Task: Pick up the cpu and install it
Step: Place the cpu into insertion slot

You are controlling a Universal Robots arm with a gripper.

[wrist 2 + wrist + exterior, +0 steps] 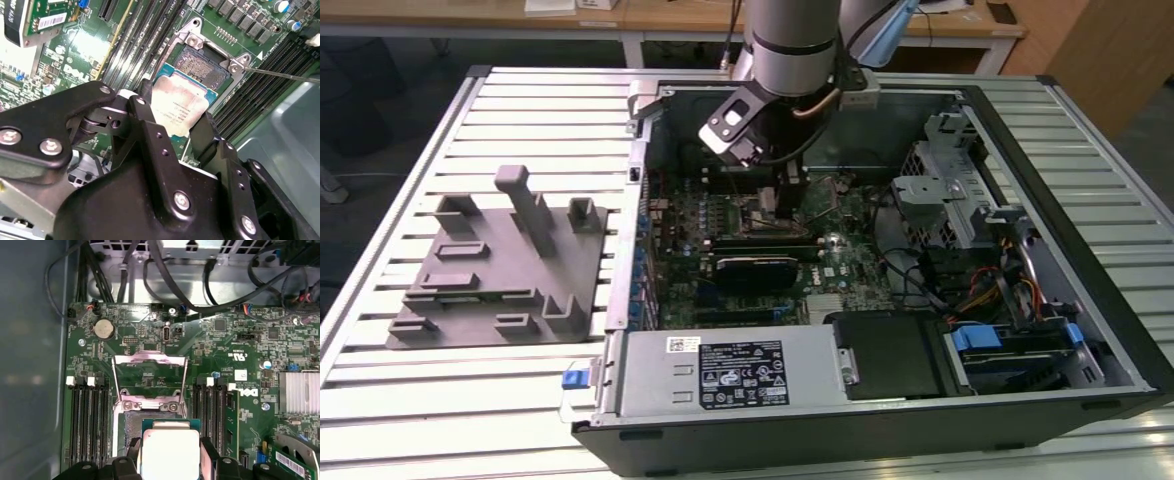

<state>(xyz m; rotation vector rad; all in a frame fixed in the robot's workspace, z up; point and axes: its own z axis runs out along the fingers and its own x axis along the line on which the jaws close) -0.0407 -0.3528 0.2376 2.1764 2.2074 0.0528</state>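
Note:
The cpu [181, 100] is a flat square chip with a pale silvery top and a green rim. My gripper [175, 116] is shut on it, one black finger [143, 111] on each of two opposite sides. In the first wrist view the cpu [170, 446] hangs between the fingers of the gripper [170, 456], over the near edge of the open socket [150, 415]. The socket's metal load plate [150, 372] stands raised. Whether the chip touches the socket [204, 66] I cannot tell. In the exterior view the gripper [774, 195] reaches down into the computer case above the motherboard [761, 250].
A grey plastic fixture with upright posts [507, 265] stands on the slatted table at the exterior view's left. Inside the case are memory slots [87, 425] on both sides of the socket, black cables [165, 280], a heatsink [299, 392], the power supply [720, 370] and drive bays [961, 195].

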